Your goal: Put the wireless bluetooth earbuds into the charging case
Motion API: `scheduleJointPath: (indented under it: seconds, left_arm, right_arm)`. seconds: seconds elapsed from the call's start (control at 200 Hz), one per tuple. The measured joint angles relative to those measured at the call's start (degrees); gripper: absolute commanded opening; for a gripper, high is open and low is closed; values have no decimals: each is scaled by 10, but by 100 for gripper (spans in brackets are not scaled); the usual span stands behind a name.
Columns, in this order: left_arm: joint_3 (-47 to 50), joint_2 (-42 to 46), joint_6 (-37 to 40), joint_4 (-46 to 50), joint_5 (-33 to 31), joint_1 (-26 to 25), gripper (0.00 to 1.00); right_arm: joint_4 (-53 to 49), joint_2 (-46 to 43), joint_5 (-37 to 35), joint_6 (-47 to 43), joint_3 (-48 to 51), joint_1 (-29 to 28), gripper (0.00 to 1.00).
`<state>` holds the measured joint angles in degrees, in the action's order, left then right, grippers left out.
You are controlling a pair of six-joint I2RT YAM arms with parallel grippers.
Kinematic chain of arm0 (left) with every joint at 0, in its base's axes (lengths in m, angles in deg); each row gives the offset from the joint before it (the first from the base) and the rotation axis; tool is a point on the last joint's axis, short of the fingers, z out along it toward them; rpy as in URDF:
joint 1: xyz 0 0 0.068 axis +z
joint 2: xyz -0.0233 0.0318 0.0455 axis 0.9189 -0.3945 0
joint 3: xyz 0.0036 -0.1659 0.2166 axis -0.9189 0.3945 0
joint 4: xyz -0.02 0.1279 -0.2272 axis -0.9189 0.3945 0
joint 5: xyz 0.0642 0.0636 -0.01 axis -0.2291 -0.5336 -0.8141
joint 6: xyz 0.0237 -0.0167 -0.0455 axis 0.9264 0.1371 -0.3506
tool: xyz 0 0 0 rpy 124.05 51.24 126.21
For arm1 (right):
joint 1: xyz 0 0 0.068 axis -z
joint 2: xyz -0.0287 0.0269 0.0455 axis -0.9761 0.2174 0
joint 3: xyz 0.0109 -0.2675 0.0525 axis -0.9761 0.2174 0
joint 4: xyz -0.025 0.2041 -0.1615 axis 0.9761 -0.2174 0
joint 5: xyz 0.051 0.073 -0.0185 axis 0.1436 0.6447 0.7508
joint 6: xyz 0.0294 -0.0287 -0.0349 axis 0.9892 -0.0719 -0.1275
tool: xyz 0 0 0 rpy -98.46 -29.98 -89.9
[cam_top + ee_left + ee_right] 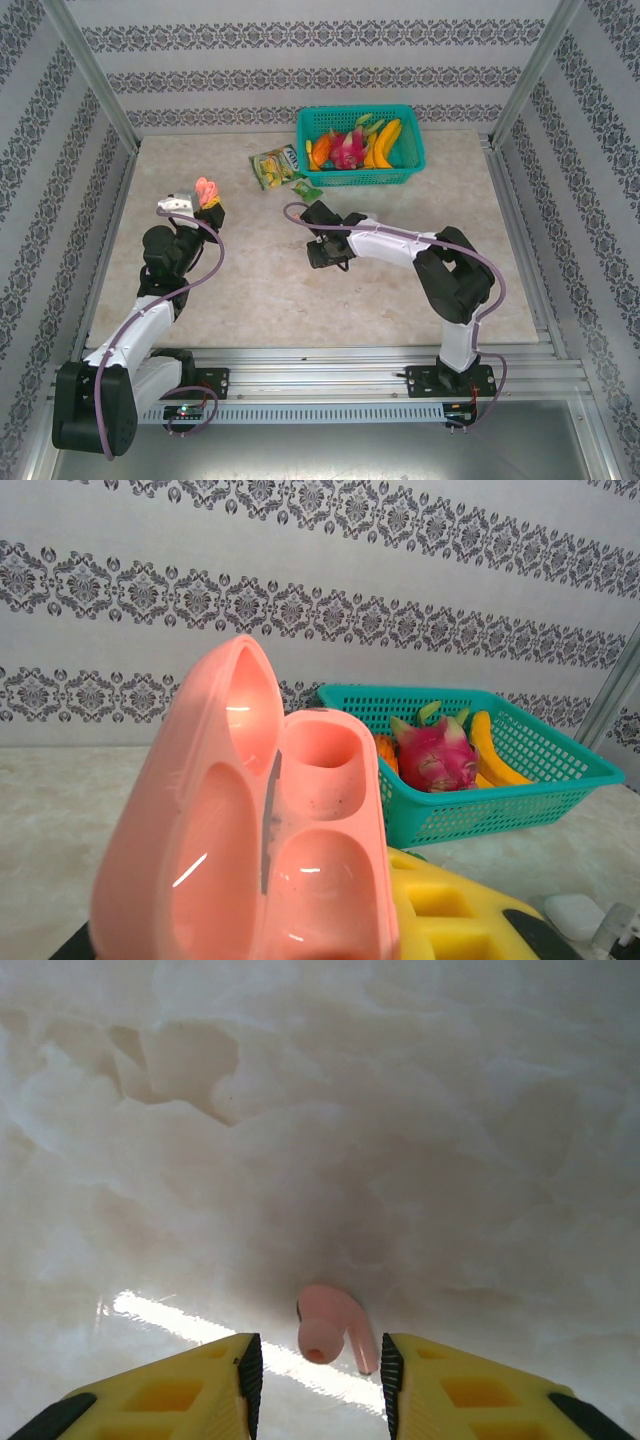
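Right hand (320, 1368): fingers spread, gripping nothing, low over the worktop (420, 1110) with one yellow finger on either side of a pink earbud (333, 1326). I reckon that's so a plain close takes it.
Pink earbud: flat on the marble, bulb clear of both fingers. The stem tip runs close to the right-side finger and I can't tell whether they touch.
Left hand (203, 203): closed on the charging case (250, 850) and holding it up off the worktop, lid swung open, hollows facing out. My guess is it's being offered as the target.
Case hollows: they look empty, but glare streaks them and the frame cuts off the lower edge. The shell hides where my fingers pinch it.
Pale object (574, 914): low beside my yellow finger and blurred. It may be a second case, but I can't say.
Snack packets (275, 166): on the worktop just in front of the basket, the smaller one close by the right hand.
Basket (500, 780): teal, at the far edge against the wall, holding a dragon fruit (437, 755) and bananas, well out of my way.
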<state>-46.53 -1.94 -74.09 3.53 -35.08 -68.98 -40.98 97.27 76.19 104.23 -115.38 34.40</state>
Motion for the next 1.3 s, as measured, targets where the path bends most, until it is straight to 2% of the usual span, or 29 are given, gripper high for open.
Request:
scheduleJointPath:
  seconds: [0.22,0.639,1.299]
  left_arm:
    - [0,0,0,0,0,0,0]
    - [0,0,0,0,2,0,0]
    - [0,2,0,2,5,0,0]
  right_arm:
    - [-2,21,9,-40,-21,7,38]
    - [-2,50,24,-53,-27,17,33]
    - [5,21,52,-52,1,71,35]
